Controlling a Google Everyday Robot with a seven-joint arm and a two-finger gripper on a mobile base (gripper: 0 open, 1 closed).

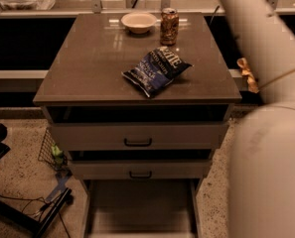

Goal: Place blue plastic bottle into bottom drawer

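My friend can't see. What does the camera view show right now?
A brown cabinet has its bottom drawer pulled open, with a blue chip bag, a bowl and a can on top. The robot's white arm fills the right side; its gripper and the bottle are out of view.
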